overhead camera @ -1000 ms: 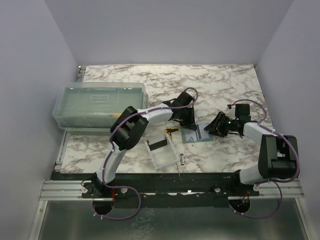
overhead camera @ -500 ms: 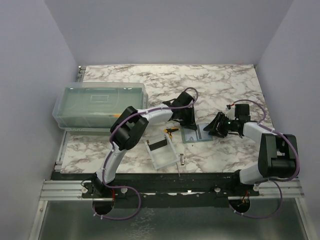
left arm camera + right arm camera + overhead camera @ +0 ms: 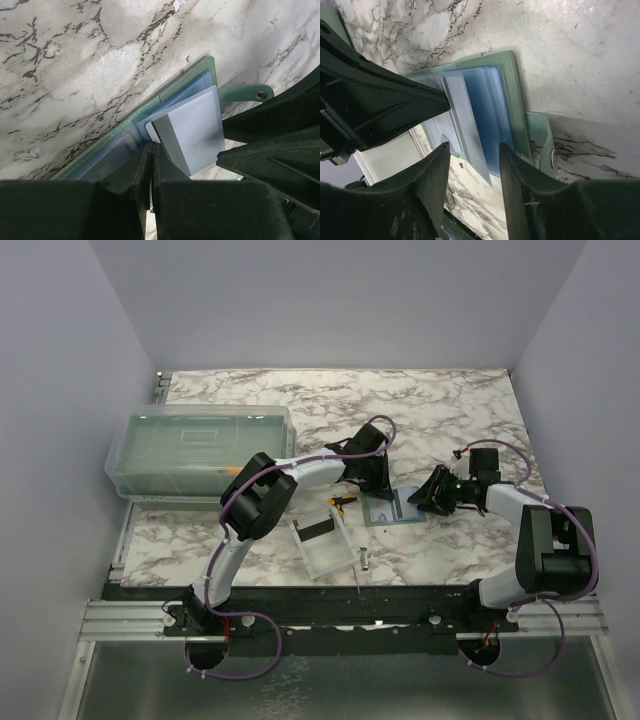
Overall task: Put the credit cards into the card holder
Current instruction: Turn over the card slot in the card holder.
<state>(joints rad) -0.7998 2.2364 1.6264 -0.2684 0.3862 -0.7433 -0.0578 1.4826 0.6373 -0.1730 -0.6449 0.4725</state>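
Marbled white tabletop (image 3: 450, 400), both my claws down at the opened wallet.
Nearest me lies a small clear plastic tray (image 3: 325, 545), with a black orange-handled tool (image 3: 343, 502) just past it. Right of the tool, the sage-green folding card holder (image 3: 383, 508) lies open and flat, pale blue sleeves up. A pale card with a grey stripe (image 3: 192, 132) sticks partway out of a sleeve. My left gripper (image 3: 151, 150) comes from the far side, fingers pressed together right at that card's corner; whether they pinch anything I cannot tell. My right gripper (image 3: 472, 150) sits at the holder's right edge, about half open, fingers astride the card's raised end, not yet gripping it. Far left stands a large translucent lidded box (image 3: 200, 452).
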